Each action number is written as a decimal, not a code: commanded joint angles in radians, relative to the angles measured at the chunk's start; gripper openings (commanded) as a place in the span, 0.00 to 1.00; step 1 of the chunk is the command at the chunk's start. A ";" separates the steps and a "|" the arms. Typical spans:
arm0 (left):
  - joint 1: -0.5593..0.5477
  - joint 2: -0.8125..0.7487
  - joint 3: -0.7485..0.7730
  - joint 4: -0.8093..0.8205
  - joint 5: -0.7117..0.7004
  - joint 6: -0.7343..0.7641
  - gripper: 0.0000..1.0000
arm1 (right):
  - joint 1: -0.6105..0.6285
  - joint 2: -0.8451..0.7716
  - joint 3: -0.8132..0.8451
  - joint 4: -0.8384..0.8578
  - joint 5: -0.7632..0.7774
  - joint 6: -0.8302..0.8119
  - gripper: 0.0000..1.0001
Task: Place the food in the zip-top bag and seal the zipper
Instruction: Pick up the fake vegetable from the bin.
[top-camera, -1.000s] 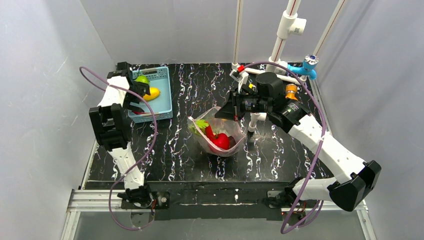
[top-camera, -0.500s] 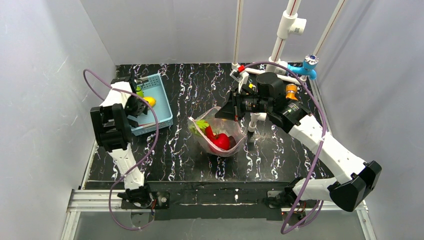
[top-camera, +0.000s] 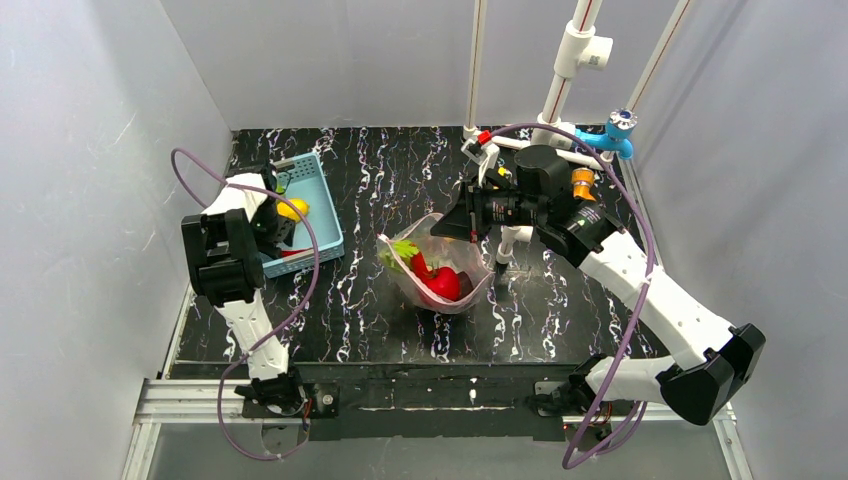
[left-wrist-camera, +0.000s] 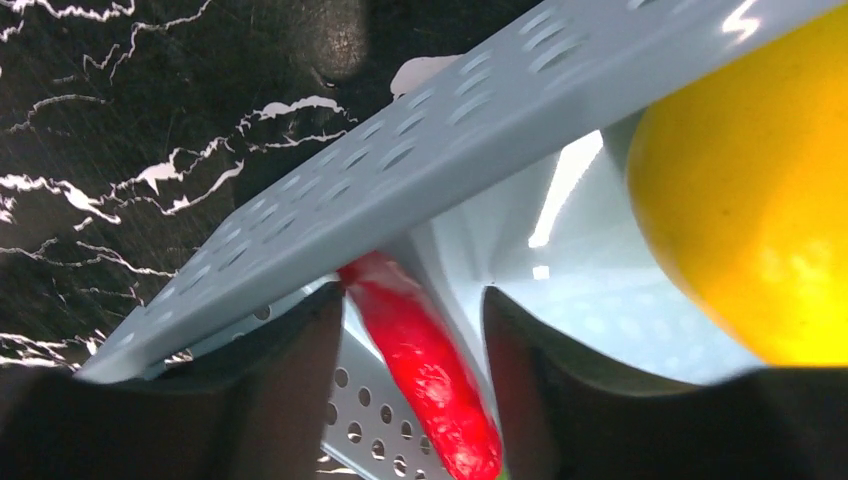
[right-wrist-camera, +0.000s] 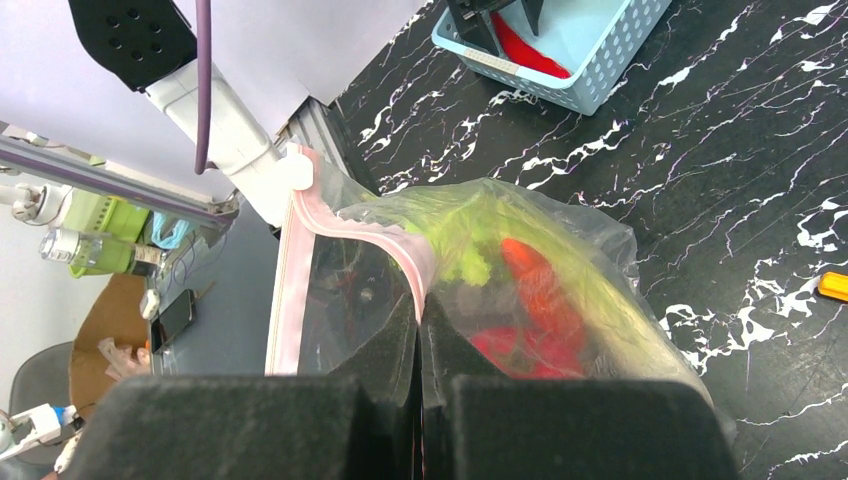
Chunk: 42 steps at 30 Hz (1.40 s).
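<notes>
The clear zip-top bag (top-camera: 440, 268) stands open at the table's middle, with the leafy green vegetable and red pepper (top-camera: 443, 283) inside. My right gripper (top-camera: 470, 234) is shut on its pink zipper strip (right-wrist-camera: 285, 280) and holds the mouth up; in the right wrist view the gripper (right-wrist-camera: 420, 305) pinches the rim. My left gripper (top-camera: 272, 222) is down in the blue basket (top-camera: 325, 215). In the left wrist view it (left-wrist-camera: 412, 300) is open with the red chili (left-wrist-camera: 430, 390) between its fingers. The yellow fruit (left-wrist-camera: 750, 200) lies beside it. The green fruit is hidden.
The basket wall (left-wrist-camera: 400, 170) runs close above my left fingers. White pipes (top-camera: 560, 90) with a blue fitting (top-camera: 617, 135) stand at the back right. A small orange tool (right-wrist-camera: 832, 287) lies on the table right of the bag. Grey walls close in both sides.
My left gripper has dropped into the basket and moved nearer, down onto the chili. The basket has shifted a little toward the near side. The right arm and bag have not moved.
</notes>
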 joint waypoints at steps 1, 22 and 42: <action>0.005 -0.031 -0.015 0.016 -0.032 0.012 0.46 | 0.002 -0.041 0.004 0.050 -0.005 0.001 0.01; 0.004 -0.268 0.053 0.136 0.015 0.205 0.00 | 0.002 -0.037 0.008 0.050 -0.006 0.003 0.01; 0.004 -0.951 -0.175 0.901 0.856 0.358 0.00 | 0.002 0.002 0.061 0.073 0.009 0.059 0.01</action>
